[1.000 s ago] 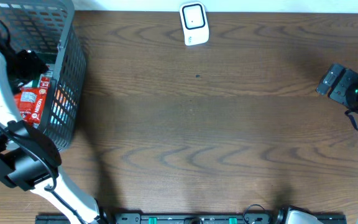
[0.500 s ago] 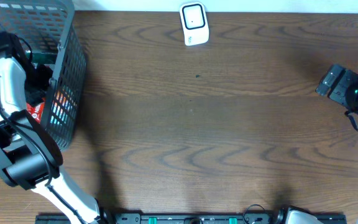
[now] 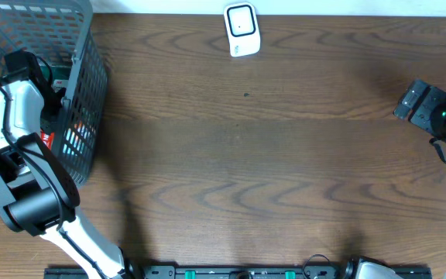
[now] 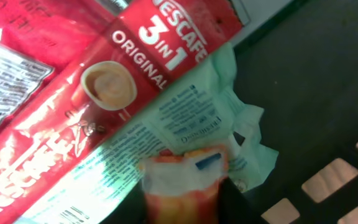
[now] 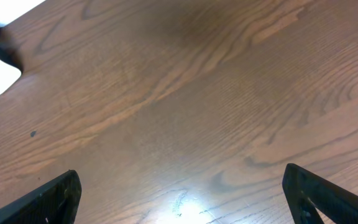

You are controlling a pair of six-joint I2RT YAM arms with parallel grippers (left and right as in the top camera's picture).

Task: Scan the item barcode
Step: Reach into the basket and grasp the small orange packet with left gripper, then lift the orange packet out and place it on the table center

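One orange sachet [image 4: 182, 177] — soft, crinkled — pinched in the left claw [image 4: 182, 205].

Overhead: bright, even light; desk [image 3: 246, 155] sharp, grain clear. Soft broad shadow on the wood right of the basket [image 3: 84, 46]. Inside the basket, left wrist view: dim, very close, sachet [image 4: 104, 81] print soft, orange packet [image 4: 182, 180] blurred. Right wrist view: pale glare on wood, fingers [image 5: 48, 199] dark silhouettes.

Basket [image 3: 84, 93] at the table's [image 3: 269, 155] far left holds packets [image 4: 104, 81]; scanner [image 3: 242, 29] lies at the far centre
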